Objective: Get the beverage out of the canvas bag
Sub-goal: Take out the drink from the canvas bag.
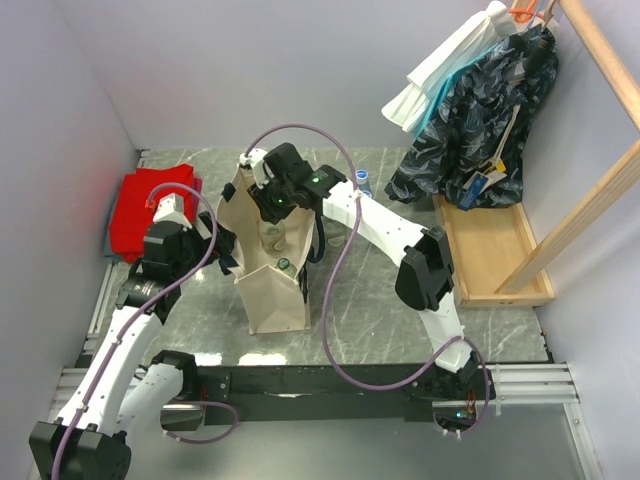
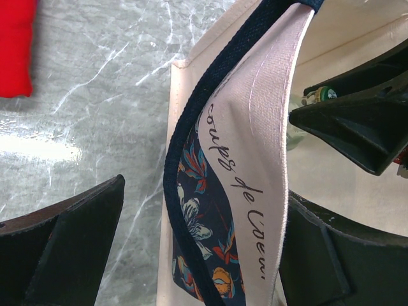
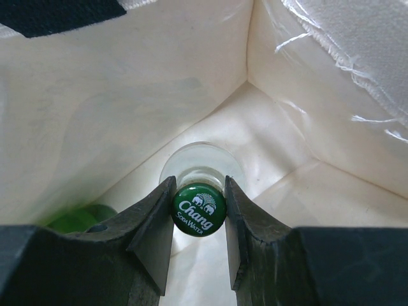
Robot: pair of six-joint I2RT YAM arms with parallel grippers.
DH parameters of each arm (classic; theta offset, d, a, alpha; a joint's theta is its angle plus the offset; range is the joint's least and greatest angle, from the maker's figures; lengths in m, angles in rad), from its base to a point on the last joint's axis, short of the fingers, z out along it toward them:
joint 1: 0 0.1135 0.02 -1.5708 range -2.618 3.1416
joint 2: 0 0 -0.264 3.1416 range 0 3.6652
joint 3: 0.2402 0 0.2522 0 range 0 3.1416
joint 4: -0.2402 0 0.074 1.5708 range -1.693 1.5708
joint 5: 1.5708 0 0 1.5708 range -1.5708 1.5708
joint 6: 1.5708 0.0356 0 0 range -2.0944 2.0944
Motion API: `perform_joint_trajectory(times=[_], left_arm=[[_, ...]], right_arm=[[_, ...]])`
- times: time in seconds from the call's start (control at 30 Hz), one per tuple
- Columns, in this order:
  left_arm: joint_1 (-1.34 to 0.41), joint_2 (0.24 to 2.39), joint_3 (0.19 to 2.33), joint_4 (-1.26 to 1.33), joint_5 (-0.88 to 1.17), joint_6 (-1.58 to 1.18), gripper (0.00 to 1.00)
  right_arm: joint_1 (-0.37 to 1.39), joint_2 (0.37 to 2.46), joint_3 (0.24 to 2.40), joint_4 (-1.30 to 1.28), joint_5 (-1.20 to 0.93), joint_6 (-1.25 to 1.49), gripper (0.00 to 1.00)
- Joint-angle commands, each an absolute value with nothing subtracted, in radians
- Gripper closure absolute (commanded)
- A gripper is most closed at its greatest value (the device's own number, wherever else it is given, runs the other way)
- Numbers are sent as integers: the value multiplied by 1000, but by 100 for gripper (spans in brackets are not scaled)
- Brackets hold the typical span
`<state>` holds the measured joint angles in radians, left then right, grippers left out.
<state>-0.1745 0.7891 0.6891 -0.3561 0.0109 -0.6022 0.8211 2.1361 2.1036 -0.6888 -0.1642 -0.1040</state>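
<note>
The beige canvas bag (image 1: 275, 295) stands upright between the arms, its navy handle (image 2: 191, 127) and printed rim close to the left wrist camera. Inside it, a clear glass beverage bottle (image 3: 197, 159) with a green "Chang Soda Water" cap (image 3: 199, 209) stands on the bag floor. My right gripper (image 3: 199, 185) reaches down into the bag mouth (image 1: 272, 205) and is shut on that cap, one finger on each side. My left gripper (image 2: 204, 191) straddles the bag's left wall and handle with its jaws wide apart; its left finger (image 2: 64, 248) stands clear of the fabric.
A second green object (image 3: 76, 220) lies low in the bag beside the held bottle. A red folded cloth (image 1: 150, 205) lies at the back left. A small bottle (image 1: 363, 180) stands behind the right arm. A wooden rack (image 1: 490, 250) with hanging clothes (image 1: 480, 110) fills the right side.
</note>
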Motion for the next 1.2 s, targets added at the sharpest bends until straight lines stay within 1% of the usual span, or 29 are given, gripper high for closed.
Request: perform_joint_trajectory(times=[0.0,0.5,0.57,0.87,1.17], left_arm=[[-178,785,724,-356,3,-578,4],[-178,778,724,-356,3,-577,4],[-178,776,726,-357,-24,-578,4],[-178,776,723,-354,-21,-580,4],[-178,773,724,-356,-18,-578,4]], right_arm=[[834,1993,2186,-578,-149,-120,100],[847,1944,2195,-557,-100,-127,100],[847,1933,2189,-548,-94,-130,100],[847,1901,2157,-522,-84,-126,100],[848,1894,2197,-557,-103,-132,100]])
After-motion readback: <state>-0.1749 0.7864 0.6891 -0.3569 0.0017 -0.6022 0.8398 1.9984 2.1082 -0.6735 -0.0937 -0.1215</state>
